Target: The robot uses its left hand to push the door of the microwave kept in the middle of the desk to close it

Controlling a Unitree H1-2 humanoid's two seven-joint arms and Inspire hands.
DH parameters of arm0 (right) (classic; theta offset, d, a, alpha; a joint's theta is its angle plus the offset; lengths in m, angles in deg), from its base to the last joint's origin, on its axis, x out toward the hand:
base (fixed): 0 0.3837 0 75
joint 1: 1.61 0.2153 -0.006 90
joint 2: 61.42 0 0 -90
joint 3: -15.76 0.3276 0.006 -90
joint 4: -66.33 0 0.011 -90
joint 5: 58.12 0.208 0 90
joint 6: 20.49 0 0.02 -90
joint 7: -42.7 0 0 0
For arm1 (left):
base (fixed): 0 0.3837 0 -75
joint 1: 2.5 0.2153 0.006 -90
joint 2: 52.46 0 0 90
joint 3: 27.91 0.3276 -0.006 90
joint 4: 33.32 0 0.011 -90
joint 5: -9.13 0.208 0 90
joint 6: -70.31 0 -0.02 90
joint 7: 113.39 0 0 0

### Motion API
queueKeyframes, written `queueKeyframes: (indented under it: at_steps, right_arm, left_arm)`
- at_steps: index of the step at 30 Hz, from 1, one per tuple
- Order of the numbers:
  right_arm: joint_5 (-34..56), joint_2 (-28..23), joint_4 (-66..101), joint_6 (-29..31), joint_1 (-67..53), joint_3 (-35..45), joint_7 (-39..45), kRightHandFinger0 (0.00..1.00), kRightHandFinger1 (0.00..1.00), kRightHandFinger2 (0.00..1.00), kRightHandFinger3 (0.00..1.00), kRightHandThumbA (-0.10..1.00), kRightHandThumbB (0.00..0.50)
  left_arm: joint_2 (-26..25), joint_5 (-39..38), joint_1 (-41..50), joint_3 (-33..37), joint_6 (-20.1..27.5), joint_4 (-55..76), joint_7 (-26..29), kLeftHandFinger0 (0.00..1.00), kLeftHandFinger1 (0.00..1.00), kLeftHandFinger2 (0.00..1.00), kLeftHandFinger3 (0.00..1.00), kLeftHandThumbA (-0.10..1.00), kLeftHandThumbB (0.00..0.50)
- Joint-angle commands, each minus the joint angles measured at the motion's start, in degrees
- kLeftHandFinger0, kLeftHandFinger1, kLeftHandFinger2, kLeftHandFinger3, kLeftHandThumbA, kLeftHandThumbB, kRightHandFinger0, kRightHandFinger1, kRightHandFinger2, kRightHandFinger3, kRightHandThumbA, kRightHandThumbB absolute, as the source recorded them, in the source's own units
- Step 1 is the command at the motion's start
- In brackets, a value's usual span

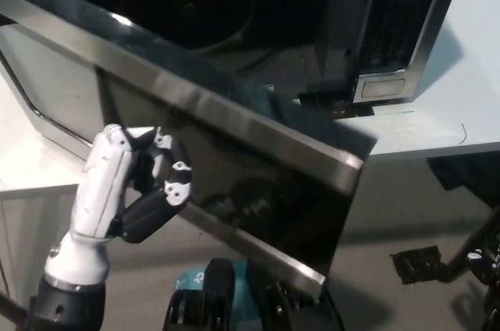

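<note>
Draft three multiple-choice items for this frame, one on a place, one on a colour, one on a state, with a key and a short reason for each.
1. Where is the left hand?
A. Against the outer face of the microwave door
B. Inside the microwave cavity
C. Flat on the desk

2. What colour is the desk top?
A. Red
B. Very pale, near white
C. Black

3. What state is the microwave door in?
A. Fully closed
B. Removed and lying on the floor
C. Partly open, swung out from the microwave

Key:
1 A, the white hand lies on the door's dark glossy panel at lower left.
2 B, the bare desk beside the control panel is pale.
3 C, the dark cavity shows behind the door's free edge.

The right hand rests low at the right edge; its fingers cannot be made out.
</note>
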Motion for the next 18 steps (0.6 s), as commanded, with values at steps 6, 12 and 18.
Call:
queueKeyframes:
  at_steps: [6, 12, 18]
  right_arm:
    - [0.3, -1.1, 0.2, 2.7, -0.1, -0.5, -0.1, 0.99, 0.93, 0.94, 0.86, -0.02, 0.0]
    - [0.2, -0.8, 0.9, 2.2, -1.3, -0.8, 0.0, 0.98, 0.93, 0.95, 0.9, -0.04, 0.0]
    - [2.2, -0.1, 1.1, 1.8, -1.9, 0.5, -0.1, 0.92, 0.89, 0.92, 0.87, -0.1, 0.002]
  left_arm:
    - [-1.2, 1.6, -4.3, -1.4, 3.3, -5.5, -1.8, 0.0, 0.0, 0.0, 0.1, -0.1, 0.111]
    - [-3.4, 4.2, -8.4, -3.2, 3.6, -12.0, -1.4, 0.0, 0.0, 0.0, 0.08, -0.1, 0.12]
    - [-8.1, 10.1, -18.8, -4.6, 6.7, -28.5, 2.9, 0.0, 0.0, 0.0, 0.0, -0.1, 0.187]
